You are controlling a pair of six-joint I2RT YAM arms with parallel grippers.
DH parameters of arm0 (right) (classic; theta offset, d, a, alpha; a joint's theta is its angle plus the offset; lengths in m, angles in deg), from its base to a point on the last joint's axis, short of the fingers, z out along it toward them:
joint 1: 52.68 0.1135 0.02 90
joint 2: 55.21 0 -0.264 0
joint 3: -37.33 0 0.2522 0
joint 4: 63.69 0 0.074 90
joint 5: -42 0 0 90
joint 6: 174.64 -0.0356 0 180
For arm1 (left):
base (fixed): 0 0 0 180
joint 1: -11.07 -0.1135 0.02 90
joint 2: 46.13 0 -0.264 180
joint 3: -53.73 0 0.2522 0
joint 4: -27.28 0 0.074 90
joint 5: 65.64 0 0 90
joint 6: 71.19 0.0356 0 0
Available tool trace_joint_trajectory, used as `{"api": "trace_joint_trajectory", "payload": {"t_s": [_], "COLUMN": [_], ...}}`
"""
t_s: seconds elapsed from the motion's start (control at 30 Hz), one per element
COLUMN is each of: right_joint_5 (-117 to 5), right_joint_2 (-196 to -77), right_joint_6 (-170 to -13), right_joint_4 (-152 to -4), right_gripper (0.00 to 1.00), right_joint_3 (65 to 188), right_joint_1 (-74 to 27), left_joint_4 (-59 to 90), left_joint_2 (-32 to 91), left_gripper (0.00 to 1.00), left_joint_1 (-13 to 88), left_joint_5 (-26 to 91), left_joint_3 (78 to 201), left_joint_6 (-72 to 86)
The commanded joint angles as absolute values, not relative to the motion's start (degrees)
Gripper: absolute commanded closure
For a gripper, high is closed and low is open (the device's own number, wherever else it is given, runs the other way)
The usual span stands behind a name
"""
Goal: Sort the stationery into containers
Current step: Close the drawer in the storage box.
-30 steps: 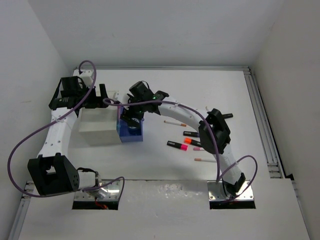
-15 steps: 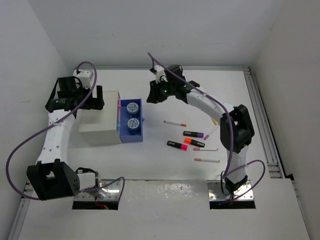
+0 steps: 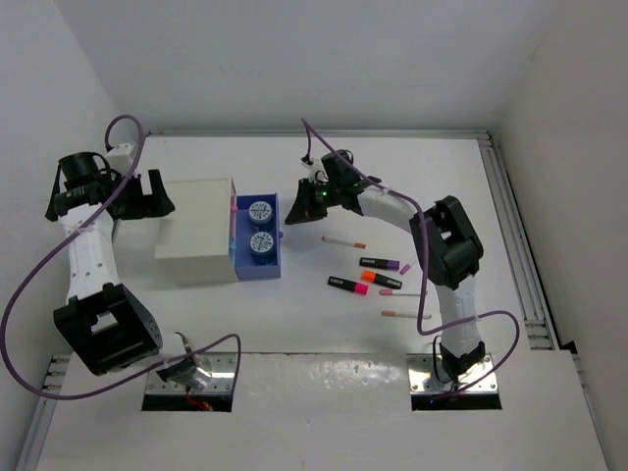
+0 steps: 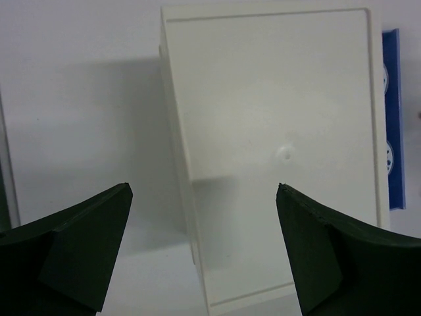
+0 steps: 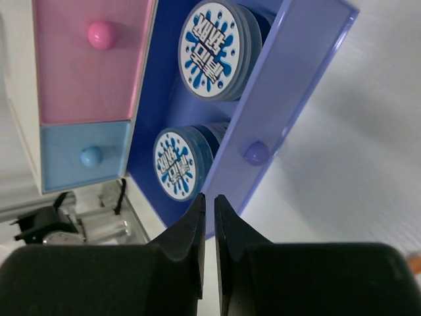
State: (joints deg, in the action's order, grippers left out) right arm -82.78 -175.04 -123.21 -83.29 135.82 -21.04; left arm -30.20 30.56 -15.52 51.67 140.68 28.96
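The white cabinet (image 3: pixel 196 231) stands toward the table's (image 3: pixel 442 177) far-left corner. Its blue drawer (image 3: pixel 257 272) is pulled out toward the middle of the table. I judge the round pieces to be sorted and the job about a third done. The step in hand looks like shutting that drawer, or leaving it for the pens.

The left gripper (image 4: pixel 202 197) hangs spread wide above the cabinet's left side, holding nothing. The right gripper (image 5: pixel 209 201) hovers just off the drawer's knobbed front, its fingers pressed almost together on nothing. A push would need to meet the front squarely (the cabinet may slide unless braced).

The thin white pens (image 3: pixel 343 240) lie scattered between the table's middle and its right edge. The short black highlighters (image 3: pixel 380 263), capped purple, orange and pink, lie among them. The two round blue pieces (image 5: pixel 214 49) lie flat, side by side, white splash labels up, in the open drawer.
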Motion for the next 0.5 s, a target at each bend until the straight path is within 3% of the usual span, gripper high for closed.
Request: {"api": "trace_joint_trajectory", "payload": {"t_s": [0.0,0.47], "right_joint_5": [-86.5,-87.5], "right_joint_2": [-176.1,-180.0], "right_joint_6": [-129.2,-133.3], "right_joint_4": [-76.1,-73.8], "right_gripper": [0.91,0.96], "right_joint_3": [135.8,133.9], "right_joint_1": [-21.1,-21.6], "left_joint_4": [-32.4,-31.2], "left_joint_2": [32.9,37.6], "left_gripper": [0.02,0.07], "left_joint_1": [-17.8,-20.8], "left_joint_5": [59.2,60.8], "left_joint_3": [142.5,140.8], "left_joint_6": [31.5,33.0]}}
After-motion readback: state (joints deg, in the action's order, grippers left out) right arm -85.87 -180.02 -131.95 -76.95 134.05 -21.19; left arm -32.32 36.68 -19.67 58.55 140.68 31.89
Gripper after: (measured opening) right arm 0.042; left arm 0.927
